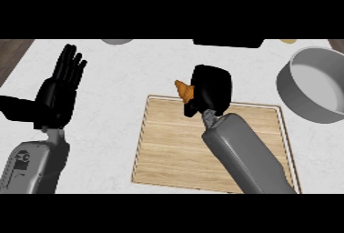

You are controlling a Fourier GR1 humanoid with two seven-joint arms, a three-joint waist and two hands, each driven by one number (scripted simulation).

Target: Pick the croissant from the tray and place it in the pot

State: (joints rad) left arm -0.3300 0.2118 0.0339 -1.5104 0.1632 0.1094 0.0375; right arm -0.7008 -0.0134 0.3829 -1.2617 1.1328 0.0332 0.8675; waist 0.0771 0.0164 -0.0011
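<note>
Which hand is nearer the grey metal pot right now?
Right. The right hand, curled round the orange croissant, is left of the grey metal pot; the left hand rests open far left.

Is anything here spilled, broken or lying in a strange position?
Nothing stands out. The right hand is curled round the croissant over the tray; the pot stands upright; the left hand rests open.

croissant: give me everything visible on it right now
Only a small part of the croissant shows: an orange-brown, pointed wedge with a golden, baked-looking surface, sticking out to the left of the right hand. That hand's black fingers curl round it and hide the rest, so its full shape cannot be told. It sits at the far edge of the wooden tray, apparently lifted rather than lying flat, and well left of the grey pot.
</note>
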